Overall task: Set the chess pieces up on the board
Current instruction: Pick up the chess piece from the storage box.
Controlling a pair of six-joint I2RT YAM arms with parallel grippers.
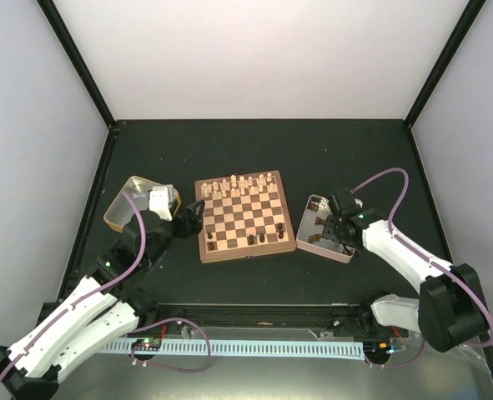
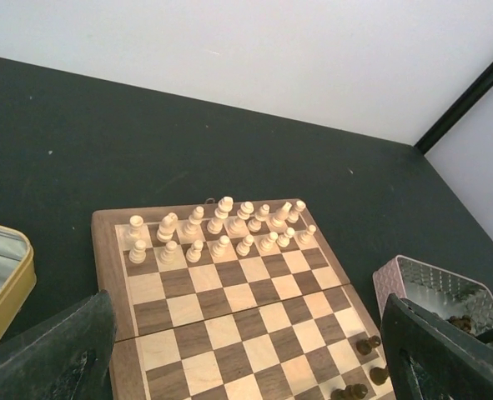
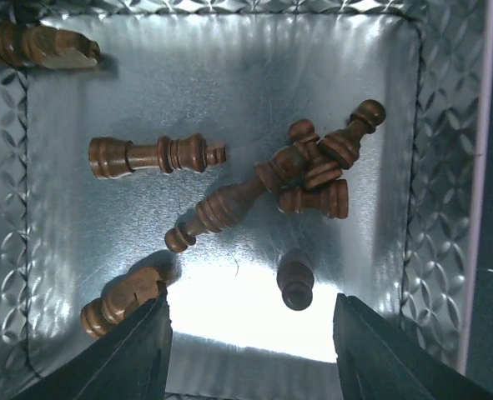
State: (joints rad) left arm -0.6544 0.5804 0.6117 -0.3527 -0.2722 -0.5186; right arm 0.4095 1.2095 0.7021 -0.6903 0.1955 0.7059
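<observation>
The board (image 1: 244, 217) lies mid-table; it also shows in the left wrist view (image 2: 229, 312). Cream pieces (image 2: 221, 227) fill its two far rows. A few dark pieces (image 2: 364, 343) stand at its near right corner. My left gripper (image 1: 193, 218) is open and empty at the board's left edge. My right gripper (image 1: 336, 231) is open, pointing down into the pink-rimmed tray (image 1: 308, 239). Several dark pieces (image 3: 313, 167) lie in the tray (image 3: 446, 167), and one dark pawn (image 3: 295, 282) lies between my open fingers (image 3: 138, 350).
A yellow-rimmed metal tin (image 1: 117, 212) sits left of the board, beside my left arm; it shows at the left edge of the left wrist view (image 2: 4, 283). Black frame posts stand at the table's far corners.
</observation>
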